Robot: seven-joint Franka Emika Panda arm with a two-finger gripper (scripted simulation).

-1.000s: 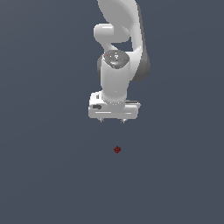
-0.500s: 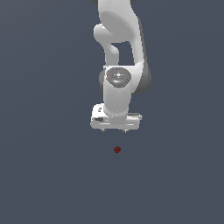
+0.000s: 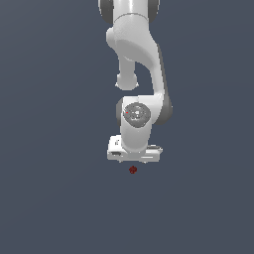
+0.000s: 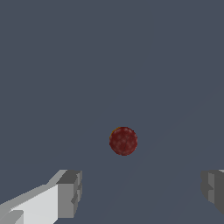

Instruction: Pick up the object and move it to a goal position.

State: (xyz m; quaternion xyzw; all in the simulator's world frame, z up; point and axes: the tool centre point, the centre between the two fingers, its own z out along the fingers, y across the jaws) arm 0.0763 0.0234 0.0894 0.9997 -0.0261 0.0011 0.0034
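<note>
Currently hovering over object [image 4: 123, 141] | pincer [image 4: 142, 194] gaping wide, gripping nothing | grasping, lifting, moving to goal all pending

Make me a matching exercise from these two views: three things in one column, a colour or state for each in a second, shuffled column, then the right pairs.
Things:
1. the object
2. the gripper
3. the arm's round wrist joint

Colours or states:
A. grey disc on a white housing, seen in the exterior view
B. dark red, roundish, lying free on the grey surface
C. open, with its two fingertips apart and nothing between them

Right pairs: 1-B, 2-C, 3-A
</note>
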